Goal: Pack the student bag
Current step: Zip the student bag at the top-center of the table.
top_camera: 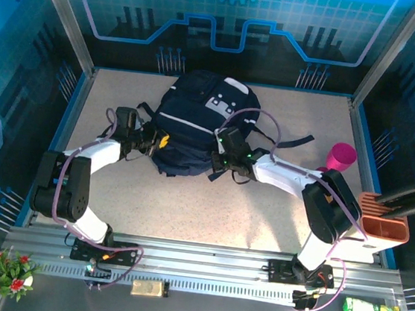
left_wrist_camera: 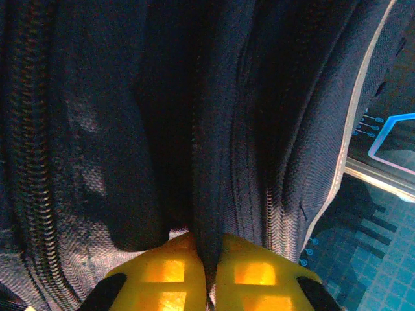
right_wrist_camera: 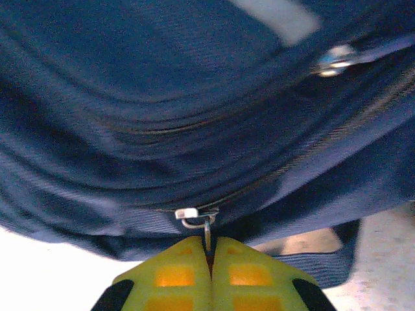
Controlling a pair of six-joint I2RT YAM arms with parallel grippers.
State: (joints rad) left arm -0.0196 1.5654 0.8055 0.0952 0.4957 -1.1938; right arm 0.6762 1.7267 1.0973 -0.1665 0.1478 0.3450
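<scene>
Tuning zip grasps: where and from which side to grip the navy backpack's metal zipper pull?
Probably the small metal zipper pull, by its thin tab, not the slider. Approach from the dark navy fabric backpack's near edge, in line with the tab: it hangs clear of the fabric there. The right tool is shut on it that way.

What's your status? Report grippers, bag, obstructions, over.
Left gripper shut on a fold of the student bag. Right gripper shut on its zipper pull. Bag lying flat. Pink cup off to its right, apart.
</scene>
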